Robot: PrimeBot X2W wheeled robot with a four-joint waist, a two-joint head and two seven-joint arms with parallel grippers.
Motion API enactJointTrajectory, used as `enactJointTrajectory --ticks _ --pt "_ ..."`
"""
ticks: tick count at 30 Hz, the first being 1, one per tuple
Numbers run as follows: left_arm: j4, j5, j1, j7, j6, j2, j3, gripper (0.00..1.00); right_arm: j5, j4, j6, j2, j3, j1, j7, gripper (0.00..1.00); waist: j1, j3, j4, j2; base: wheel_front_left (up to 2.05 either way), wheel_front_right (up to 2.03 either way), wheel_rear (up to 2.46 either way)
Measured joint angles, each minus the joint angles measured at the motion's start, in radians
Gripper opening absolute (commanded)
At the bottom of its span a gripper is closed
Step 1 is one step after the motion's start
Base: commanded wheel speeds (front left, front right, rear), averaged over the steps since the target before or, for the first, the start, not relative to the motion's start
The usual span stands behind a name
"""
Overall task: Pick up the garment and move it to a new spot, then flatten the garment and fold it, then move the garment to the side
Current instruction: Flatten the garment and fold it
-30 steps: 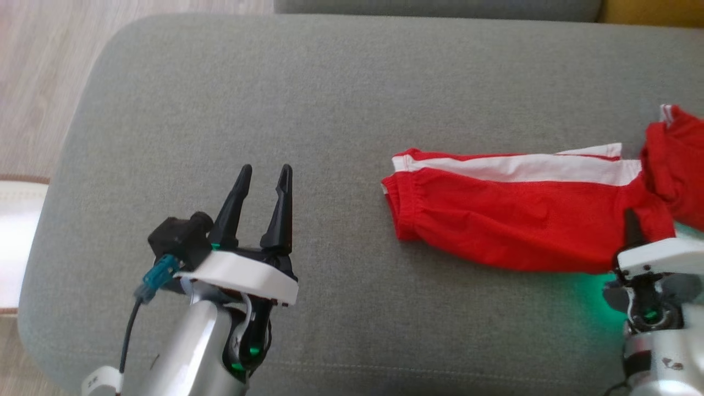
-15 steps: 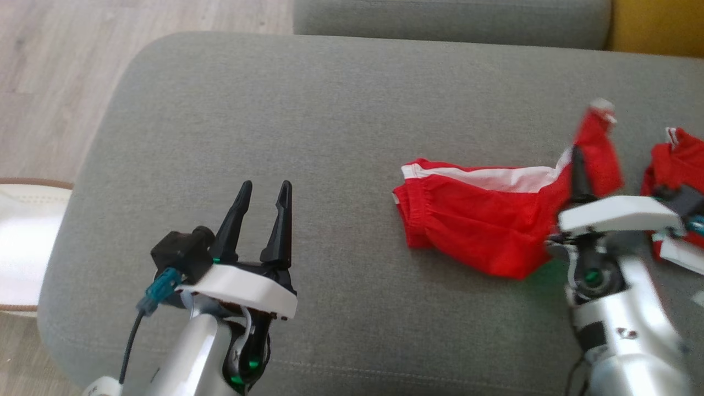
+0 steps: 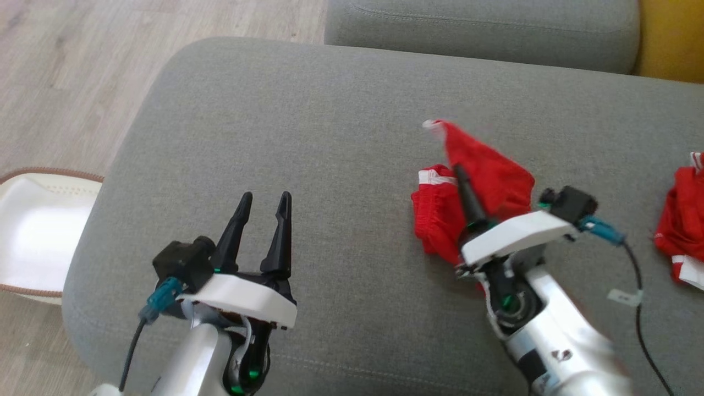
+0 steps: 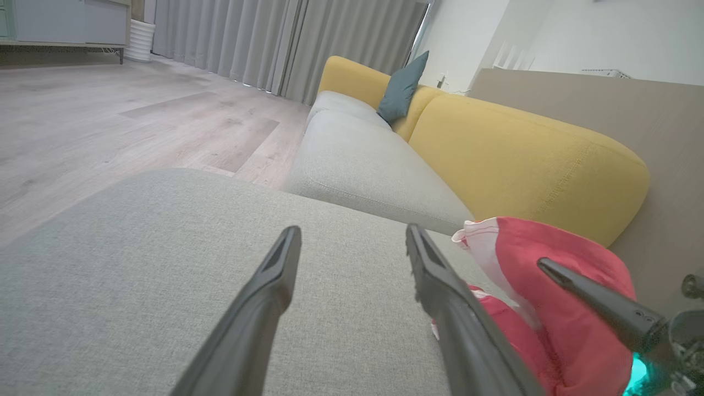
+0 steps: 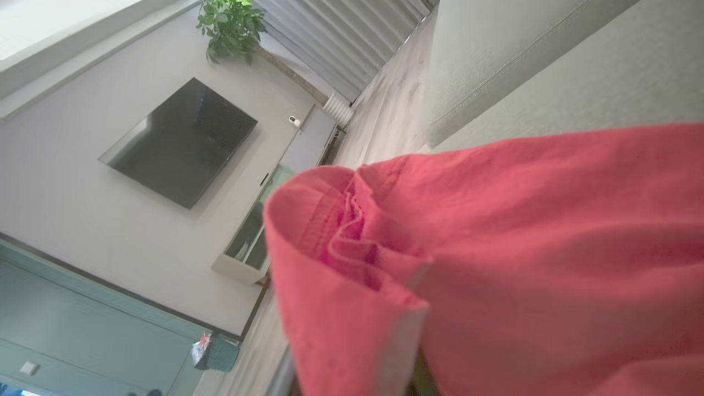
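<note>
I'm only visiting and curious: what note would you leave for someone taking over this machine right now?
Left end effector: open, empty, above the grey cushion.
Right end effector: shut on the red garment, one end raised over the other, which lies on the cushion.
Done: fold seems begun.
Left: lay the fold down, then move the garment aside.
Another red piece lies at the far right.

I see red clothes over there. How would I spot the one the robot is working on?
Look at the wide grey fabric seat cushion. Near its middle lies a bunched red cloth garment with a white stripe, one flap lifted in the right gripper. The other red garment lies apart, farther right, untouched.
</note>
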Motion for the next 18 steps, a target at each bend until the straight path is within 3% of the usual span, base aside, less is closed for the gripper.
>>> enactJointTrajectory --ticks 5,6,7,18 --pt "0.0 0.0 0.002 0.0 0.0 0.0 0.0 1.0 -0.012 0.066 0.0 -0.002 0.09 -0.001 -0.026 0.0 0.0 0.002 0.007 0.0 0.0 0.0 0.0" --pt "0.0 0.0 0.002 0.0 0.0 0.0 0.0 1.0 -0.012 0.066 0.0 -0.002 0.09 -0.001 -0.026 0.34 0.0 0.002 0.007 0.0 0.0 0.0 0.0" --pt "-0.001 0.0 0.002 0.0 0.001 0.0 0.0 1.0 -0.024 0.083 0.0 -0.002 0.108 -0.002 -0.034 1.0 0.0 0.004 0.008 0.0 0.0 0.0 0.0" --pt "-0.002 0.0 0.002 0.0 0.006 0.0 0.007 1.0 -0.03 0.149 0.0 -0.006 0.336 -0.026 -0.058 1.0 0.0 0.021 -0.001 0.0 0.0 0.0 0.0"
